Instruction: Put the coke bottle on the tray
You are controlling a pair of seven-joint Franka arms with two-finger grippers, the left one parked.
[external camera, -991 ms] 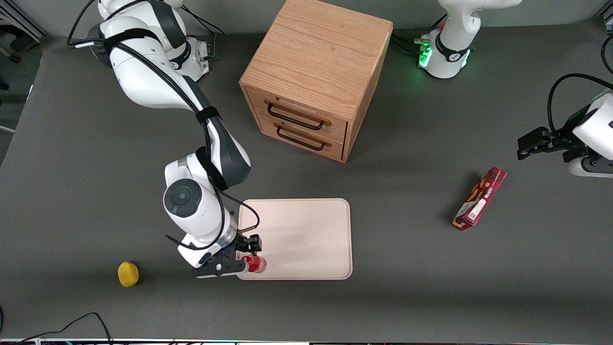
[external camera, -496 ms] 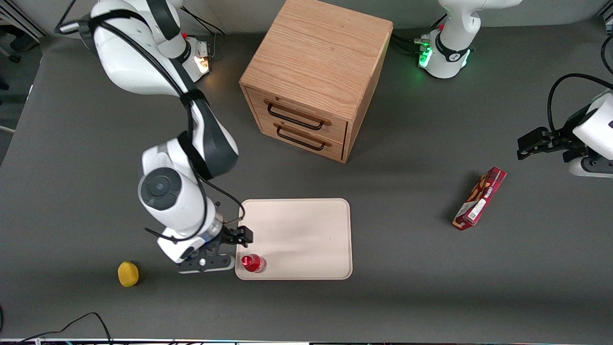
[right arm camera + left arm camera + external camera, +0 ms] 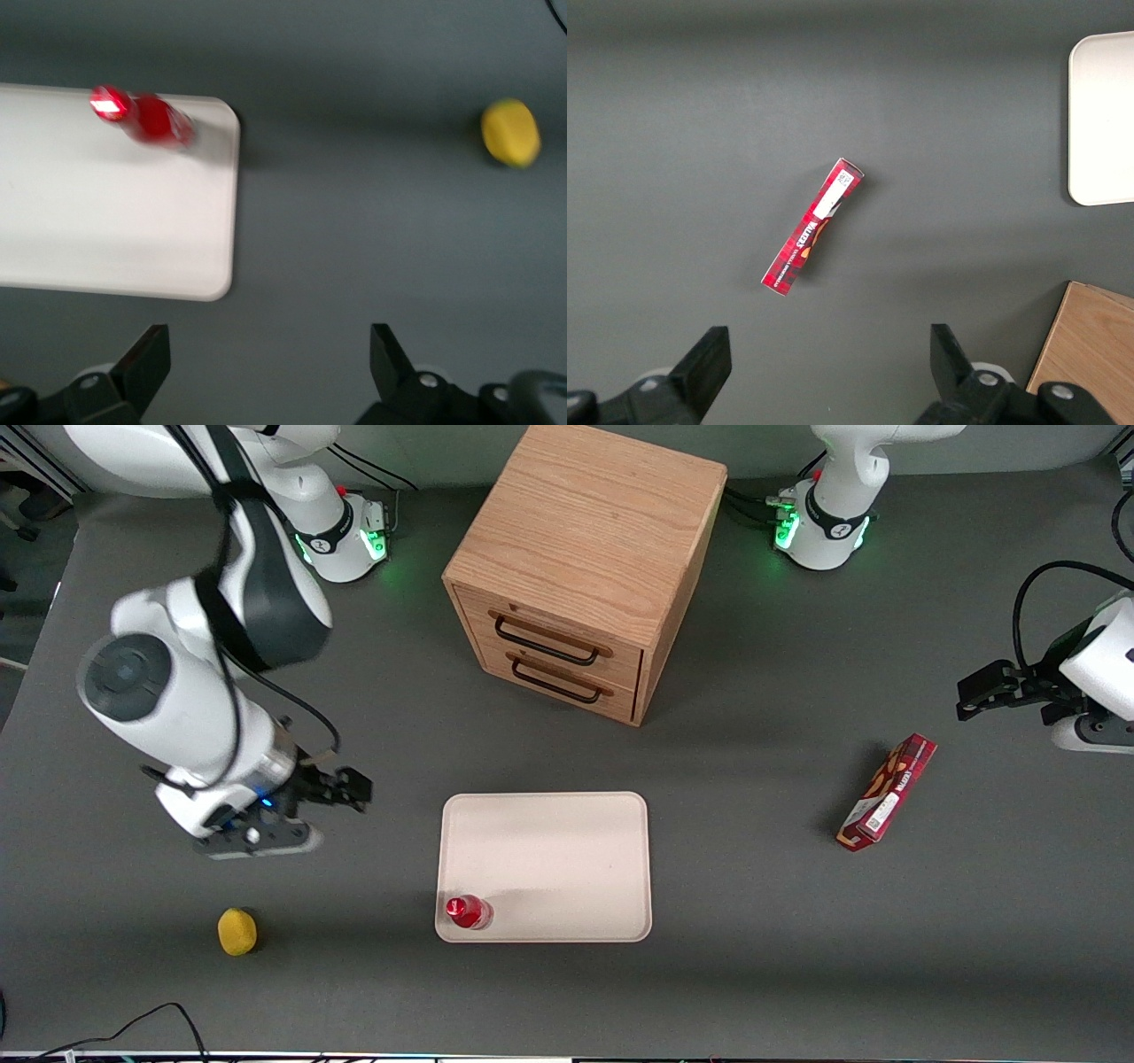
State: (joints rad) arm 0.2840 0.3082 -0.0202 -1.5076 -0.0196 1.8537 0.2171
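Observation:
The coke bottle point(image 3: 467, 911), small and red with a red cap, stands upright on the tray point(image 3: 549, 850), in the tray corner nearest the front camera at the working arm's end. It also shows in the right wrist view point(image 3: 146, 117), standing on the tray point(image 3: 106, 221) near a rounded corner. My right gripper point(image 3: 292, 819) is open and empty. It hangs raised over bare table, off the tray toward the working arm's end and farther from the front camera than the bottle. Its two fingertips point(image 3: 146, 354) stand wide apart with only grey table between them.
A yellow lemon-like object point(image 3: 236, 931) lies on the table near the front camera; it also shows in the right wrist view point(image 3: 510, 133). A wooden drawer cabinet point(image 3: 576, 567) stands farther back. A red snack box point(image 3: 888, 791) lies toward the parked arm's end.
My gripper has let go of the coke bottle, opened and pulled up and away from the tray toward the working arm's end. The bottle stays upright on the tray corner.

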